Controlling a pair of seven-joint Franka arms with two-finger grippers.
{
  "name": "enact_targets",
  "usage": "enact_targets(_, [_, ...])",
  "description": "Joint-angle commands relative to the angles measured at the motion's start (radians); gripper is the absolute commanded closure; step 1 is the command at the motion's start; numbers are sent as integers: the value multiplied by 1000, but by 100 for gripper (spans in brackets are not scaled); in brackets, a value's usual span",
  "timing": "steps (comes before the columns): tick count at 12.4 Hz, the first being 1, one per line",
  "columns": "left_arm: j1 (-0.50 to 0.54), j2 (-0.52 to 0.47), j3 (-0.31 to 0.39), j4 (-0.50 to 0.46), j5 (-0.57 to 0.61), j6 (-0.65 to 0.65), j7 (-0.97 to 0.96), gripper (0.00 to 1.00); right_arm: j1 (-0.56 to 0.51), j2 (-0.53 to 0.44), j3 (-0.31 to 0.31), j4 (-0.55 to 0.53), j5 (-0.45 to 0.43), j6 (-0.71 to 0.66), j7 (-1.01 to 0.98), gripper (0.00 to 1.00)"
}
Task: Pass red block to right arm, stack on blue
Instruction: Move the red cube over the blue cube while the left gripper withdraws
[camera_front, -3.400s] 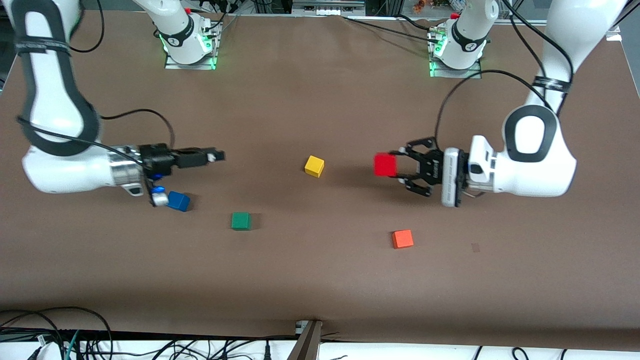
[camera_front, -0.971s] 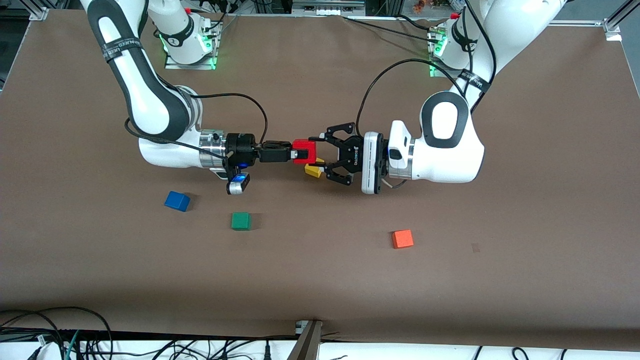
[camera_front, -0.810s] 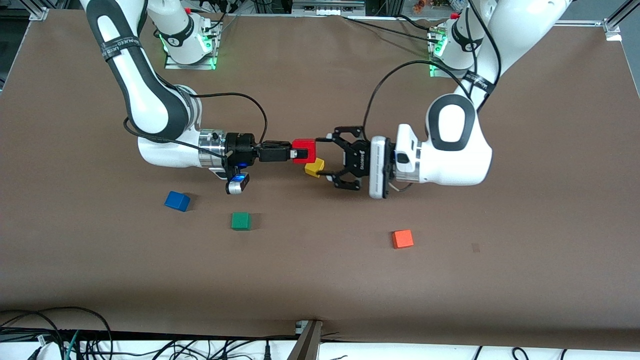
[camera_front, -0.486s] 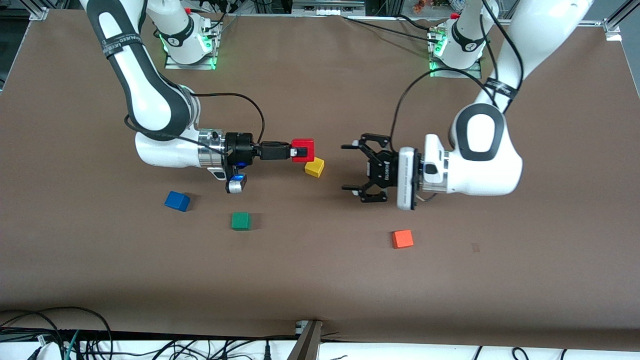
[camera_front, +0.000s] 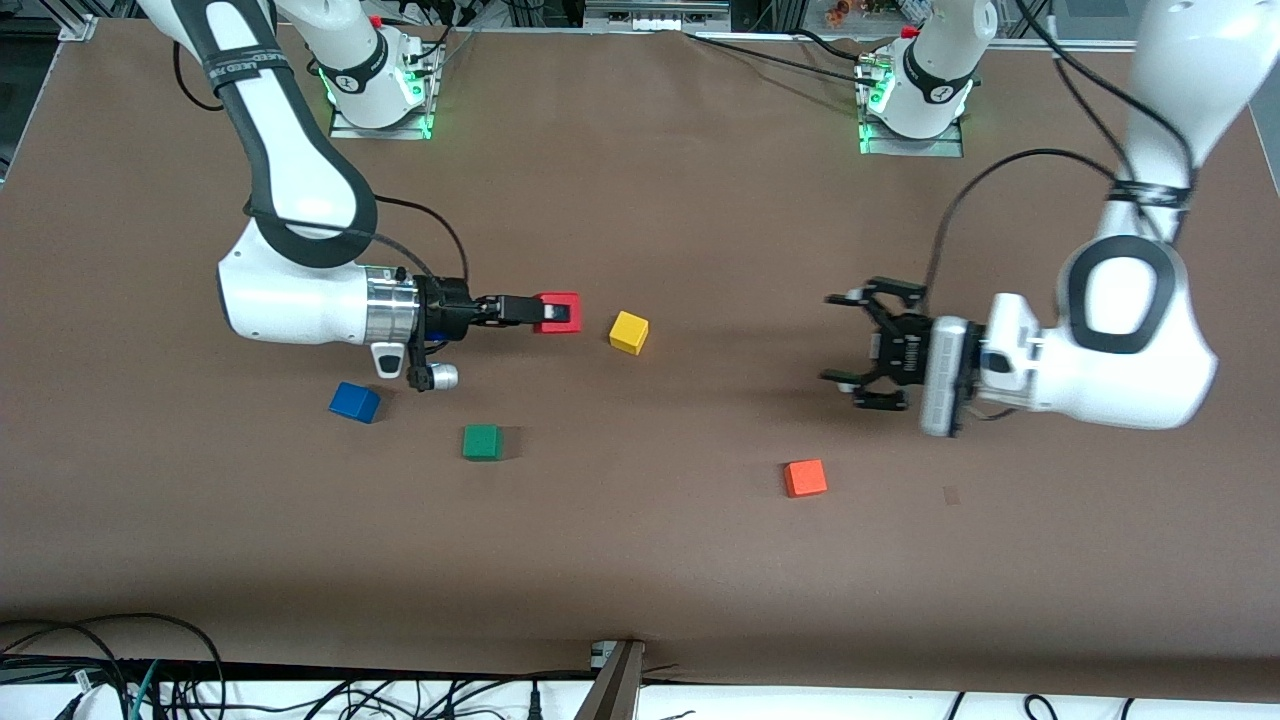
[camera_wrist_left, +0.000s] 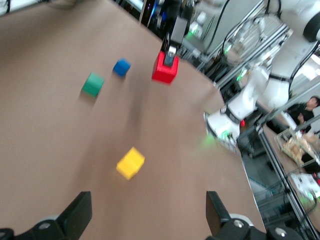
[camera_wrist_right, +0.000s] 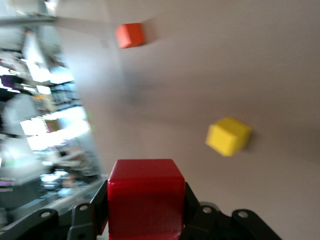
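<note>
Gripping red block (camera_front: 557, 312), right claw (camera_front: 560, 314); left claw (camera_front: 845, 337) open, empty.

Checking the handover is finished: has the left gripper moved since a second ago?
Yes. The left gripper, open and empty, has pulled away from the yellow cube toward its own end of the table.

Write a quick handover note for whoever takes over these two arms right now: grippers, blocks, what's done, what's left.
Right gripper: shut on the red block, held in the air beside the yellow block.
Left gripper: open, empty, above bare table toward the left arm's end; that arm is still drawing back.
Blue block: on the table toward the right arm's end, beside the green block, nothing on it.
Done: red block is in the right arm's grip.
Left: carry it over the blue block, set it on top, release.
</note>
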Motion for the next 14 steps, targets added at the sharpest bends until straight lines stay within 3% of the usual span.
enact_targets(1, [48, -24, -3, 77, 171, -108, -164, 0, 4, -16, -30, 5, -255, 1, -2, 100])
enact_targets(5, [94, -188, -3, 80, 417, -247, -361, 0, -1, 10, -140, -17, -643, 56, -13, 100])
enact_targets(9, [110, -395, -5, 22, 629, -300, -572, 0, 1, 53, -191, -29, -1072, 180, 12, 100])
enact_targets(11, [97, -453, -28, 14, 718, -342, -728, 0, -1, 70, -193, -38, -1176, 217, 81, 100])
enact_targets(14, [97, -486, -77, 17, 787, -367, -854, 0, -1, 47, -199, -157, -1182, 367, 90, 100])
